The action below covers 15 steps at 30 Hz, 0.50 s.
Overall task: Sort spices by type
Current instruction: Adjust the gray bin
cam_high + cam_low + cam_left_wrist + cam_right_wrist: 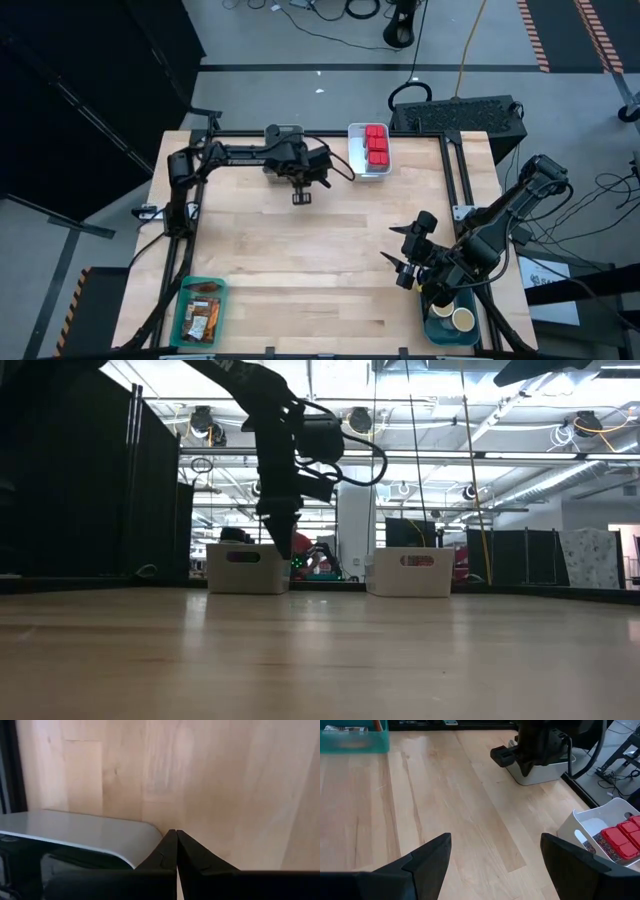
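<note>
High view: the table (300, 260) was bare wood in the middle, spices already parked in bins at its edges. Red tins (377, 145) sat in a white bin (368, 172) at the far edge, printed packets (201, 313) in a teal bin (188, 338) at the near left corner, tan-topped jars (462, 319) in a blue bin (440, 333) at the near right corner. Left gripper (301, 197) hung over bare wood near the far edge, just left of the white bin, nothing seen in it. Right gripper (403, 272) sat beside the blue bin, fingers spread, empty. Low view: left arm (285, 470) came down from above, fingertips just above the table, two white bins (247, 569) behind it, no spice on the tabletop in sight. Left wrist view: the left arm's fingertips (170, 851) were pressed together, gripping nothing, a grey bin rim (80, 832) just beside them, contents hard to tell. Right wrist view: right fingers (427, 857) stood wide apart with only wood between, white bin with red tins beside, teal bin far across. Judged step: a drop-off looked finished, or sorting nearly done, since no loose spice showed. Next move would call for checking for any leftover container, or else parking both arms.
</note>
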Each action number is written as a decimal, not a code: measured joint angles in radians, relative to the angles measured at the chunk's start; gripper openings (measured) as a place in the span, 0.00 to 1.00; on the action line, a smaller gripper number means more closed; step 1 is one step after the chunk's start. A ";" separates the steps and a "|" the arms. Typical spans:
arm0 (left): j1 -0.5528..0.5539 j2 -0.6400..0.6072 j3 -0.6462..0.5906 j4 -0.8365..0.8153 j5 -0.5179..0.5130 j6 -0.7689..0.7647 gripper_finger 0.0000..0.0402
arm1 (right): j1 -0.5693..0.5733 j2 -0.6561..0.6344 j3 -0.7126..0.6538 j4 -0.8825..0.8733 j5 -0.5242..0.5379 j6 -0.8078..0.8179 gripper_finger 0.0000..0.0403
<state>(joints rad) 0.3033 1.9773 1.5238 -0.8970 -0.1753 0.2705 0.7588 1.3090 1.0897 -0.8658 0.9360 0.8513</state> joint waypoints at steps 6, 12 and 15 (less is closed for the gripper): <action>0.011 0.000 0.000 0.009 -0.018 0.005 0.01 | 0.000 0.000 0.000 0.000 0.000 0.000 0.72; 0.011 0.000 0.000 0.022 -0.048 0.023 0.01 | 0.000 0.000 0.000 0.000 0.000 0.000 0.72; 0.009 0.000 0.000 0.019 -0.045 0.027 0.01 | 0.000 0.000 0.000 0.000 0.000 0.000 0.72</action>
<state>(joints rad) 0.3127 1.9772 1.5238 -0.8782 -0.2202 0.2974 0.7586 1.3090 1.0897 -0.8661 0.9360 0.8509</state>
